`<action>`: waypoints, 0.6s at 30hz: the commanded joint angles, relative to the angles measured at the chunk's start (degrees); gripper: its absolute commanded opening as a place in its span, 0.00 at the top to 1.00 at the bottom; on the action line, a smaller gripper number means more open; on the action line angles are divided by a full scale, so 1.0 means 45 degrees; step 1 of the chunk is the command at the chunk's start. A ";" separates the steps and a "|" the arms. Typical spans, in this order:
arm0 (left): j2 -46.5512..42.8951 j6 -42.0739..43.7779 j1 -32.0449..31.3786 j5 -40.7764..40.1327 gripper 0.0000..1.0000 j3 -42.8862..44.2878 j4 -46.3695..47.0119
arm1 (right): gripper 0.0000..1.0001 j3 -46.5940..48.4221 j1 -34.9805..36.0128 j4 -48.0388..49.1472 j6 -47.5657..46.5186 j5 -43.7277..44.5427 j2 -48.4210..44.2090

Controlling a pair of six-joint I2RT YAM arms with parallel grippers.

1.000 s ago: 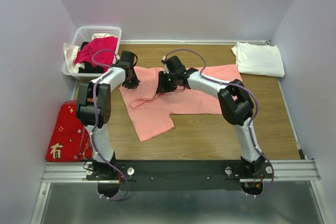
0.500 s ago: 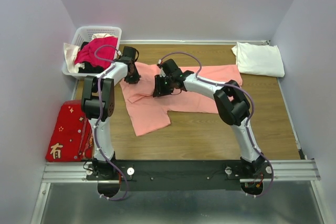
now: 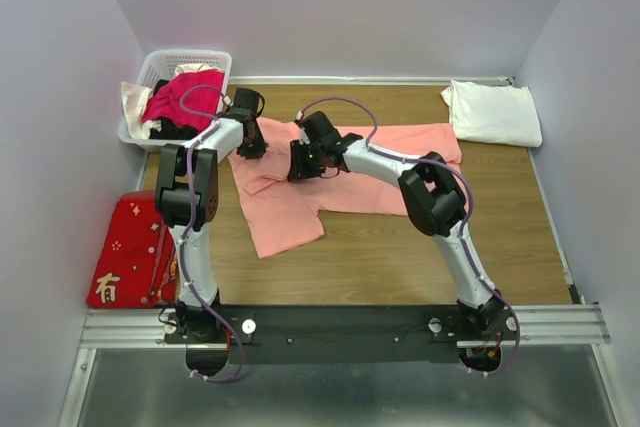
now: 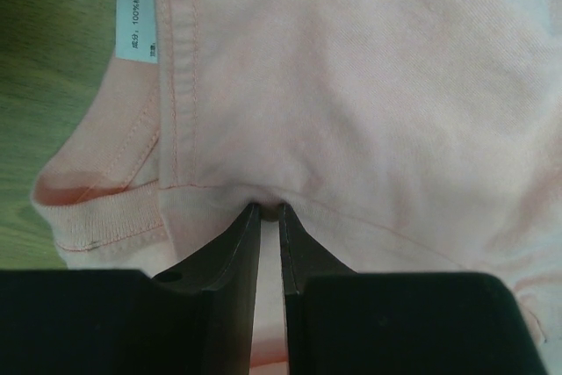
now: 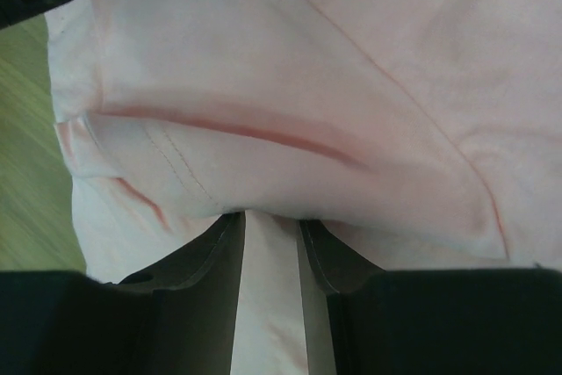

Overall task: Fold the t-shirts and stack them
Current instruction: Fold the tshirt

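Salmon-pink t-shirt point(image 3: 290, 222) lies on wooden, perhaps laminate, table point(image 3: 400, 257) between pale walls point(image 3: 350, 7).

Soft, even light; wrist close-ups slightly blurred.

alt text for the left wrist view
The left gripper pinches a fold of the salmon-pink t-shirt, its dark fingers almost touching. A white care label shows at upper left, with the wooden table beyond the shirt's edge.

The salmon-pink t-shirt point(image 3: 295, 222) is seen as matt, finely knitted cloth with stitched seams, and the white t-shirt point(image 3: 492, 112) as soft matt cloth. The worktop point(image 3: 400, 257) is shown as smooth grained wood, the basket point(image 3: 160, 67) as white plastic lattice.
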 commanded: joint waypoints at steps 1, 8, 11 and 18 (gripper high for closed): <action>0.0397 0.0130 0.0080 -0.0208 0.77 -0.0613 -0.0279 | 0.61 0.0748 0.0106 -0.0048 -0.0322 0.0777 0.0769; 0.0358 0.0169 0.0080 -0.0149 0.77 -0.0730 -0.0221 | 0.69 0.0964 0.0106 -0.0126 -0.0420 0.1578 0.1004; 0.0358 0.0169 0.0080 -0.0169 0.77 -0.0749 -0.0201 | 0.87 0.0867 0.0106 -0.0185 -0.0439 0.1637 0.0888; 0.0494 0.0188 0.0080 -0.0286 0.77 -0.0613 -0.0240 | 0.99 0.0457 0.0106 -0.0282 -0.0459 0.1969 0.0244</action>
